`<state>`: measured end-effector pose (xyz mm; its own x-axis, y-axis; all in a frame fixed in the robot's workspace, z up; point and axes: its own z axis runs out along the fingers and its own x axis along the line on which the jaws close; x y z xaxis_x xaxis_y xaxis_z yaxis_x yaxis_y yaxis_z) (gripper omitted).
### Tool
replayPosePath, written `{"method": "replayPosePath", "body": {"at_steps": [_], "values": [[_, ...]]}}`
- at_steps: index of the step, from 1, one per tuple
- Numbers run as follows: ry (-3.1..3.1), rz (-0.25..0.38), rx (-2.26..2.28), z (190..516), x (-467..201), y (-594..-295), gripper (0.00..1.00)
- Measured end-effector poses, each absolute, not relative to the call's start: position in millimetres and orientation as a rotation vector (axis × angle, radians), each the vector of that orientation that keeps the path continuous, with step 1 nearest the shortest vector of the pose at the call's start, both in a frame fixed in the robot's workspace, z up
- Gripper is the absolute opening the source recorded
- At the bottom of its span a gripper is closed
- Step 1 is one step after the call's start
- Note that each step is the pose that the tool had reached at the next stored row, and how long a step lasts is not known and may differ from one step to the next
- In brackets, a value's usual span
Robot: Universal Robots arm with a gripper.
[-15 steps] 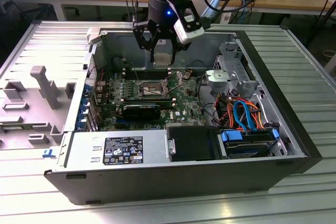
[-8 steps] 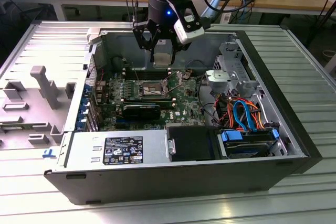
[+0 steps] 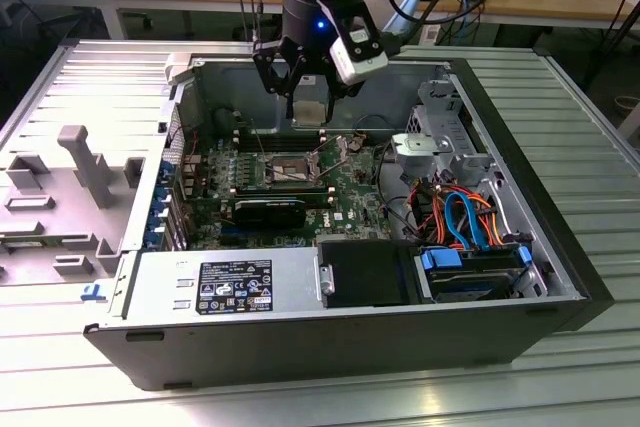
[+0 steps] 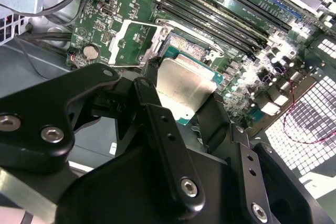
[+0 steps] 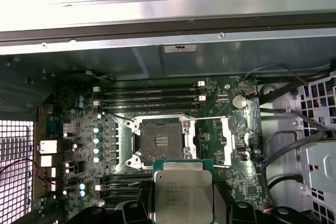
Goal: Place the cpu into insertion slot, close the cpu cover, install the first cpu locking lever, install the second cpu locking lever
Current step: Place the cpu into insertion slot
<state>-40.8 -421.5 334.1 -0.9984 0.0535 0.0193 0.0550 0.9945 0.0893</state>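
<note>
The cpu (image 5: 182,195) - a small flat square chip with a silvery-grey metal top and a green edge - hangs in the air above the motherboard, pinched at two opposite edges by the black two-fingered gripper (image 3: 312,97). The insertion slot (image 5: 160,142), a square dark socket inside a silver metal rim, lies open below it and a little to one side, and the chip does not touch it. The cpu cover (image 4: 116,43), a thin silver metal frame with a window cut through it, is swung open beside the socket, clear of the way down.

To place it well, centre the chip squarely over the socket first, keep it level, and bring it straight down. Match its edges to the rim - no sliding across the contacts, no pressing, just let it settle under its own weight.

You cannot see the chip's underside or its keying notches, so its orientation is unconfirmed. In the second wrist view the chip hides part of the socket. In the first wrist view the fingers are cut off, so how deeply the pads grip is hard to judge.
</note>
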Motion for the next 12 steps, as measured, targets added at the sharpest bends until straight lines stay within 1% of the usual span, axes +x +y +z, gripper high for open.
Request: {"method": "replayPosePath", "body": {"at_steps": [12], "values": [[-3.12,-0.141,-0.148,333.1,-40.9,-421.5,0.54]]}}
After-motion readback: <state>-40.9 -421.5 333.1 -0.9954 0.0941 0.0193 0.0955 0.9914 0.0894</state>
